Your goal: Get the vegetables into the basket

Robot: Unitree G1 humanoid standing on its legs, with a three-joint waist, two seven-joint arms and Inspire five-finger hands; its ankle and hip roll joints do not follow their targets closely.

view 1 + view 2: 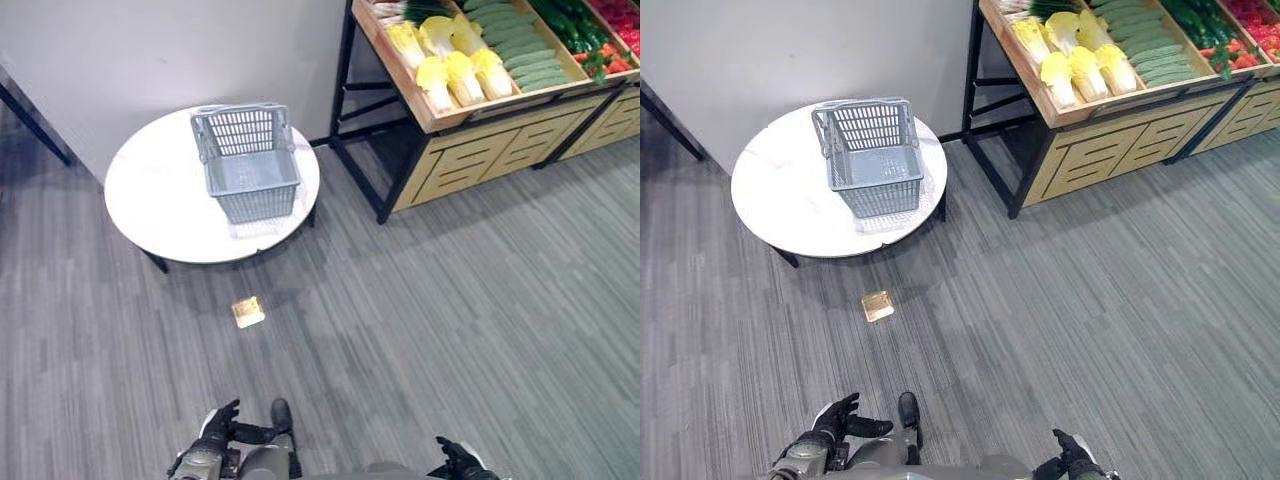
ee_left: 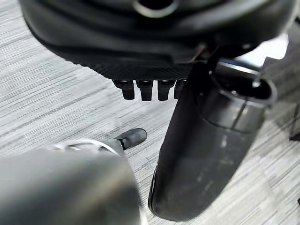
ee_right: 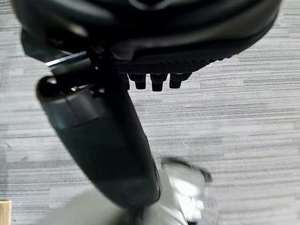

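Standing well back, the left hand [image 1: 218, 428] and right hand [image 1: 457, 458] hang low with relaxed fingers, holding nothing. The vegetables [image 1: 455, 62] lie ahead to the right on the shelf [image 1: 430, 112], nearer the right hand; the basket [image 1: 245, 160] sits ahead-left on the tabletop [image 1: 150, 200].

A round white table [image 1: 150, 200] stands on a grey striped carpet floor [image 1: 450, 320], close to a pale wall [image 1: 150, 60]. Its dark legs show under the rim. On the floor just in front of the table lies a small square brass plate [image 1: 247, 312]. To the right of the table stands a wooden display stand [image 1: 480, 150] with slatted front panels, carried by a black metal frame [image 1: 345, 90]. At the far left edge, a dark slanted bar [image 1: 35, 125] crosses the corner beside the wall.
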